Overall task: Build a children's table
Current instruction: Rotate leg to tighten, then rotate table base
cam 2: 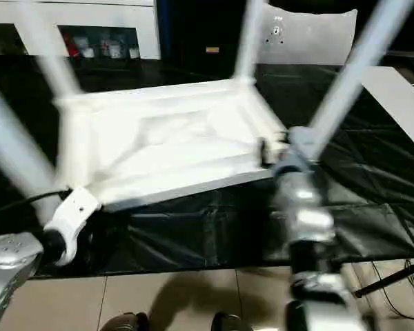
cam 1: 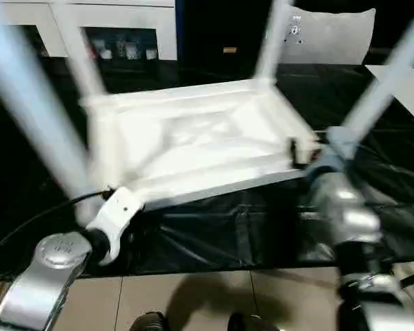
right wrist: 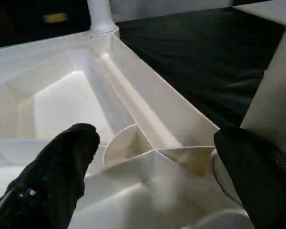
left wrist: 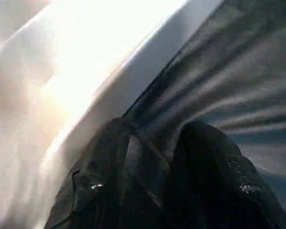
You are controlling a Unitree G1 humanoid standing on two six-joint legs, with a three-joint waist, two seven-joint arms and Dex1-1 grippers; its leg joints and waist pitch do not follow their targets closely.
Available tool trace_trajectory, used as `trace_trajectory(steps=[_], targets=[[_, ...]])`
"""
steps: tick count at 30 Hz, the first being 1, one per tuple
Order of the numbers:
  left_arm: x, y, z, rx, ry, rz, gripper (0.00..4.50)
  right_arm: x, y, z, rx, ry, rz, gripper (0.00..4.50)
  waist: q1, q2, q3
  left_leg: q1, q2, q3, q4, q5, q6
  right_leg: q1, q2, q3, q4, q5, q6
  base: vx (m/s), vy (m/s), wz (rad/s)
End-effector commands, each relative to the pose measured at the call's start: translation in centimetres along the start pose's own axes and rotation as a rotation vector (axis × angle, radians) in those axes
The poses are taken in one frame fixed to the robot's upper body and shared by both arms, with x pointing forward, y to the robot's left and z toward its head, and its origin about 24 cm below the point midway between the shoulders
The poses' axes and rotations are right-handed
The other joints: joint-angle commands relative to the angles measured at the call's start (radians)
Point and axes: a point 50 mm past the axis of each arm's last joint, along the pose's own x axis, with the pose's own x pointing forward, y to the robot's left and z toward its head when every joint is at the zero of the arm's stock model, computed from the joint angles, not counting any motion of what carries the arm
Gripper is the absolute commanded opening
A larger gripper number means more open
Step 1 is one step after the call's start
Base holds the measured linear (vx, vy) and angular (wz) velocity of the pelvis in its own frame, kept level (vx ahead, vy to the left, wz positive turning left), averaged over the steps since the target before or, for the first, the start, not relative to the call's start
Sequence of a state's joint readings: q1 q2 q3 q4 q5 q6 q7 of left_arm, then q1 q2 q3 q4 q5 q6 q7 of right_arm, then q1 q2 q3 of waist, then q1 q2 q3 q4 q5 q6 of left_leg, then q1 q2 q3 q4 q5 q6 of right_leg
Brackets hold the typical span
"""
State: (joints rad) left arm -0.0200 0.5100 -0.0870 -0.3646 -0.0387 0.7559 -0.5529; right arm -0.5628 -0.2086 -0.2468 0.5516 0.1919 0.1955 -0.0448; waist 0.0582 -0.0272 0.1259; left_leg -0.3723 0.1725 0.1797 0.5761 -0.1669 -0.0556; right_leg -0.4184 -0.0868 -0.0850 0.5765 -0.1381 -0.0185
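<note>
The children's table point(cam 1: 193, 138) lies upside down on black sheeting, ribbed underside up, its four white legs rising towards me. The near-left leg point(cam 1: 27, 117) and near-right leg point(cam 1: 386, 76) cross the picture, blurred. My left gripper point(left wrist: 155, 157) is at the near-left corner, low beside the tabletop's edge point(left wrist: 109, 90), fingers close together with nothing between them. My right gripper point(right wrist: 157, 162) is open at the near-right corner. One finger point(right wrist: 57, 176) is inside the rim. The other point(right wrist: 257, 176) is outside, by the base of that leg point(right wrist: 271, 90).
Black sheeting point(cam 1: 228, 234) covers the work surface up to its front edge, with floor tiles point(cam 1: 193, 296) below. A white cabinet with shelves point(cam 1: 117, 27) stands at the back left. A flat white board point(cam 1: 407, 89) lies at the right, and a white panel point(cam 1: 331, 34) stands behind.
</note>
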Motion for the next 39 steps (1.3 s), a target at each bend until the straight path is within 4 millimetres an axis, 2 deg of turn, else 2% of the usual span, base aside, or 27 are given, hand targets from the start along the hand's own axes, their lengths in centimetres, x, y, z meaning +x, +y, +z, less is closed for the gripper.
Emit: trace_trajectory(steps=[1, 3, 4, 7, 9, 10, 12, 13, 14, 15, 16, 17, 19, 21, 22, 23, 24, 25, 26, 29, 30, 31, 33, 34, 35, 36, 39], targets=[[-0.1, 0.8, 0.1, -0.006, -0.024, 0.074, 2.19, 0.3, -2.5, 2.5, -0.024, -0.097, -0.059, 4.50, -0.013, 0.005, -0.068, 0.016, 0.034, -0.018, -0.067, -0.345, 0.004, 0.035, -0.047, 0.042, -0.087, -0.515, -0.044, 0.000, 0.000, 0.00], [-0.2, 0.3, 0.2, -0.075, -0.085, 0.072, 2.19, 0.3, -2.4, 2.8, -0.065, -0.106, 0.007, 4.50, -0.016, 0.003, -0.070, 0.006, 0.035, -0.018, -0.065, -0.314, 0.018, 0.041, -0.046, 0.040, -0.082, -0.475, -0.057, 0.000, 0.000, 0.00], [-0.3, 0.0, 0.1, -0.125, -0.108, 0.072, 2.19, 0.1, -2.0, 2.7, -0.087, -0.110, 0.050, 4.50, -0.014, 0.009, -0.071, 0.007, 0.035, -0.019, -0.065, -0.314, 0.020, 0.041, -0.046, 0.040, -0.081, -0.469, -0.061, 0.000, 0.000, 0.00], [-0.8, -0.6, -0.4, -0.200, -0.162, 0.069, 2.47, -0.6, -0.7, 2.3, -0.122, -0.111, 0.170, 4.50, -0.028, 0.009, -0.072, -0.004, 0.034, -0.020, -0.064, -0.296, 0.041, 0.048, -0.044, 0.038, -0.077, -0.413, -0.087, 0.018, -0.004, -0.01], [-1.2, -0.7, -0.7, -0.233, -0.180, 0.085, 2.57, -1.2, 0.0, 1.9, -0.126, -0.103, 0.250, 4.50, -0.035, 0.011, -0.073, -0.004, 0.038, -0.019, -0.062, -0.275, 0.063, 0.049, -0.043, 0.040, -0.074, -0.353, -0.116, 0.000, 0.000, 0.00], [-1.7, -0.8, -1.2, -0.256, -0.187, 0.115, 2.64, -2.2, 0.6, 1.3, -0.116, -0.088, 0.351, 4.50, -0.035, 0.011, -0.069, -0.004, 0.041, -0.016, -0.061, -0.263, 0.078, 0.047, -0.040, 0.042, -0.075, -0.326, -0.127, 0.000, 0.000, 0.00], [-2.1, -0.8, -1.6, -0.272, -0.193, 0.148, 2.86, -3.0, 0.9, 0.9, -0.119, -0.074, 0.413, 4.50, -0.034, 0.015, -0.071, -0.006, 0.045, -0.017, -0.062, -0.243, 0.090, 0.048, -0.039, 0.040, -0.073, -0.312, -0.143, 0.000, 0.000, 0.00], [-2.1, -0.8, -1.6, -0.272, -0.193, 0.148, 2.94, -3.0, 0.9, 0.9, -0.119, -0.074, 0.413, 4.50, -0.034, 0.006, -0.072, -0.006, 0.046, -0.015, -0.060, -0.237, 0.091, 0.048, -0.037, 0.041, -0.073, -0.310, -0.142, 0.000, 0.000, 0.00], [-2.4, -0.5, -1.8, -0.294, -0.210, 0.186, 3.00, -3.7, 1.0, 0.5, -0.125, -0.056, 0.445, 4.50, -0.029, 0.007, -0.069, -0.005, 0.049, -0.014, -0.062, -0.230, 0.090, 0.046, -0.037, 0.041, -0.072, -0.315, -0.142, 0.000, 0.000, 0.00], [-2.7, -0.3, -1.9, -0.303, -0.220, 0.214, 3.08, -4.2, 1.1, 0.1, -0.131, -0.039, 0.462, 4.50, -0.026, 0.002, -0.065, -0.004, 0.049, -0.014, -0.063, -0.237, 0.085, 0.045, -0.038, 0.042, -0.076, -0.347, -0.130, 0.000, 0.000, 0.00], [-3.0, 0.1, -1.9, -0.304, -0.233, 0.245, 3.08, -4.8, 1.2, -0.3, -0.144, -0.019, 0.478, 4.50, -0.024, 0.006, -0.064, -0.001, 0.051, -0.014, -0.064, -0.251, 0.081, 0.042, -0.039, 0.042, -0.079, -0.369, -0.125, 0.000, 0.000, 0.00], [-3.5, 0.9, -1.9, -0.304, -0.264, 0.292, 3.25, -5.8, 1.3, -1.1, -0.164, 0.022, 0.506, 4.50, -0.025, -0.003, -0.057, 0.000, 0.050, -0.013, -0.067, -0.271, 0.073, 0.038, -0.035, 0.042, -0.087, -0.411, -0.099, 0.000, 0.000, 0.00], [-3.5, 1.3, -1.4, -0.303, -0.308, 0.290, 3.42, -6.6, 1.6, -1.6, -0.172, 0.046, 0.539, 4.50, -0.023, 0.002, -0.052, 0.003, 0.048, -0.016, -0.071, -0.313, 0.058, 0.034, -0.036, 0.041, -0.095, -0.480, -0.068, 0.000, 0.000, 0.00], [-3.2, 2.1, 0.2, -0.265, -0.407, 0.224, 3.51, -8.1, 2.4, -2.6, -0.192, 0.101, 0.626, 4.50, -0.025, -0.009, -0.049, 0.009, 0.044, -0.020, -0.070, -0.363, 0.040, 0.027, -0.039, 0.039, -0.106, -0.574, -0.027, 0.000, 0.000, 0.00], [-3.1, 2.2, 0.5, -0.257, -0.420, 0.210, 3.51, -8.4, 2.5, -2.8, -0.196, 0.109, 0.639, 4.50, -0.022, -0.006, -0.047, 0.013, 0.042, -0.021, -0.071, -0.370, 0.039, 0.023, -0.040, 0.039, -0.111, -0.598, -0.012, 0.000, 0.000, 0.00], [-2.9, 2.4, 1.0, -0.246, -0.446, 0.172, 3.71, -8.9, 2.7, -3.2, -0.212, 0.132, 0.671, 4.50, -0.026, -0.010, -0.047, 0.010, 0.043, -0.025, -0.073, -0.381, 0.034, 0.024, -0.043, 0.038, -0.113, -0.617, -0.004, 0.000, 0.000, 0.00], [-2.7, 2.5, 1.2, -0.245, -0.455, 0.156, 3.77, -9.1, 2.7, -3.3, -0.221, 0.142, 0.685, 4.50, -0.027, -0.006, -0.047, 0.007, 0.045, -0.030, -0.075, -0.384, 0.023, 0.029, -0.047, 0.036, -0.110, -0.624, 0.004, 0.000, 0.000, 0.00], [-2.6, 2.6, 1.3, -0.246, -0.457, 0.149, 3.77, -9.2, 2.7, -3.4, -0.225, 0.147, 0.690, 4.50, -0.028, -0.006, -0.047, 0.009, 0.047, -0.030, -0.076, -0.390, 0.020, 0.027, -0.047, 0.036, -0.112, -0.624, 0.005, 0.000, 0.000, 0.00], [-2.3, 2.5, 1.4, -0.234, -0.457, 0.111, 3.91, -9.3, 2.7, -3.6, -0.230, 0.159, 0.689, 4.50, -0.035, -0.017, -0.057, 0.004, 0.048, -0.032, -0.075, -0.379, 0.017, 0.037, -0.050, 0.036, -0.107, -0.607, -0.001, 0.000, 0.000, 0.00], [-1.6, 2.7, 2.1, -0.212, -0.479, 0.028, 4.17, -9.4, 2.7, -4.1, -0.236, 0.188, 0.669, 4.50, -0.036, -0.008, -0.058, 0.014, 0.049, -0.028, -0.074, -0.367, 0.016, 0.028, -0.050, 0.040, -0.107, -0.571, -0.022, 0.000, 0.000, 0.00], [-1.3, 3.2, 2.6, -0.204, -0.500, 0.018, 4.17, -9.3, 2.8, -4.4, -0.246, 0.199, 0.659, 4.50, -0.035, -0.003, -0.061, 0.017, 0.050, -0.027, -0.074, -0.372, 0.014, 0.028, -0.050, 0.041, -0.109, -0.559, -0.034, 0.000, 0.000, 0.00], [-1.2, 3.3, 2.6, -0.203, -0.502, 0.018, 4.21, -9.3, 2.9, -4.4, -0.248, 0.200, 0.658, 4.50, -0.035, -0.005, -0.061, 0.017, 0.048, -0.026, -0.074, -0.372, 0.014, 0.028, -0.049, 0.040, -0.110, -0.558, -0.034, 0.000, 0.000, 0.00], [-0.8, 3.7, 3.0, -0.199, -0.519, -0.004, 4.42, -9.2, 3.1, -4.5, -0.258, 0.207, 0.649, 4.50, -0.028, -0.003, -0.068, 0.015, 0.055, -0.028, -0.076, -0.354, 0.007, 0.035, -0.052, 0.043, -0.096, -0.485, -0.062, 0.000, 0.000, 0.00], [-0.5, 3.9, 3.3, -0.199, -0.526, -0.026, 4.42, -9.0, 3.2, -4.5, -0.262, 0.204, 0.639, 4.50, -0.025, 0.004, -0.068, 0.015, 0.055, -0.029, -0.078, -0.352, 0.004, 0.036, -0.052, 0.044, -0.093, -0.469, -0.071, 0.000, 0.000, 0.00], [0.1, 4.3, 3.6, -0.189, -0.524, -0.033, 4.42, -8.5, 3.3, -4.5, -0.269, 0.196, 0.605, 4.50, -0.028, -0.011, -0.074, 0.018, 0.052, -0.023, -0.074, -0.347, 0.004, 0.034, -0.050, 0.045, -0.093, -0.452, -0.079, 0.000, 0.000, 0.00], [0.3, 4.5, 3.7, -0.181, -0.521, -0.028, 4.42, -8.3, 3.4, -4.6, -0.268, 0.195, 0.594, 4.50, -0.024, -0.005, -0.075, 0.016, 0.052, -0.025, -0.075, -0.327, 0.002, 0.039, -0.054, 0.046, -0.085, -0.425, -0.095, 0.000, 0.000, 0.00], [1.0, 5.3, 3.9, -0.175, -0.514, -0.002, 4.42, -7.7, 3.8, -4.6, -0.237, 0.189, 0.560, 4.50, -0.025, -0.005, -0.081, 0.011, 0.053, -0.022, -0.072, -0.280, -0.001, 0.046, -0.054, 0.050, -0.073, -0.338, -0.120, 0.000, 0.000, 0.00]])
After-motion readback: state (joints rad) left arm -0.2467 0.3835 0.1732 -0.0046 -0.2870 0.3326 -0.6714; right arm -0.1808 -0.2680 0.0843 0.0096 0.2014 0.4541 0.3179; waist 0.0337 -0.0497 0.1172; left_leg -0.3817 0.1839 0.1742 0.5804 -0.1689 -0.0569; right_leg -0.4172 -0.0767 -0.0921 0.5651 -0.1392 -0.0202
